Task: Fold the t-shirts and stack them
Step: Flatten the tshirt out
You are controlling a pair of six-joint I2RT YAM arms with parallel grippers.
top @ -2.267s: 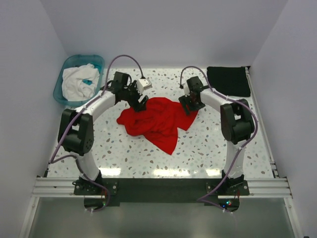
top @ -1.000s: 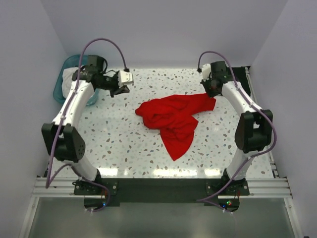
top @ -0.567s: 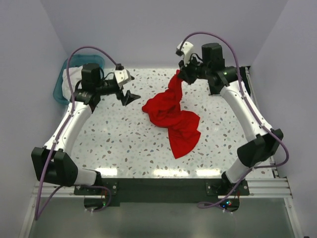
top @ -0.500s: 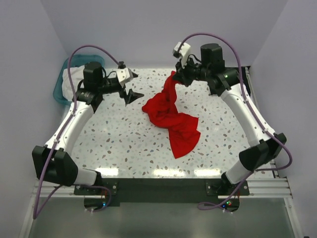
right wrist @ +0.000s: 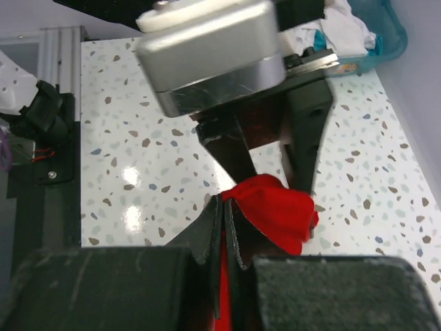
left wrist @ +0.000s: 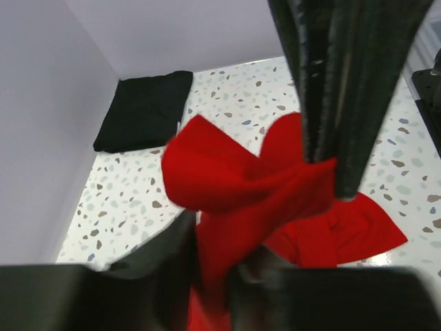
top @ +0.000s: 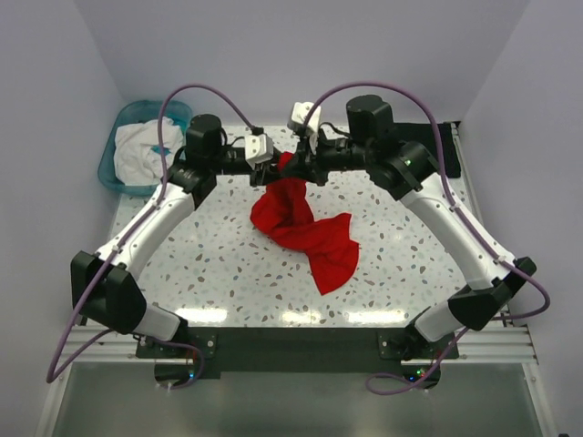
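Speckled white tabletop [top: 209, 264], lilac walls [top: 291, 55], teal basin [top: 146, 109], red t-shirt [top: 301, 228]

A teal plastic basin [top: 109, 177] sits at ten o'clock on the speckled terrazzo table [top: 219, 264], holding crumpled white fabric [top: 141, 150], perhaps clothing.

The red t-shirt [top: 301, 228] is bunched up, one end lifted over the middle of the desk [top: 209, 264], the rest lying there. The black t-shirt [left wrist: 145, 110] lies folded flat in the desk's far right corner.
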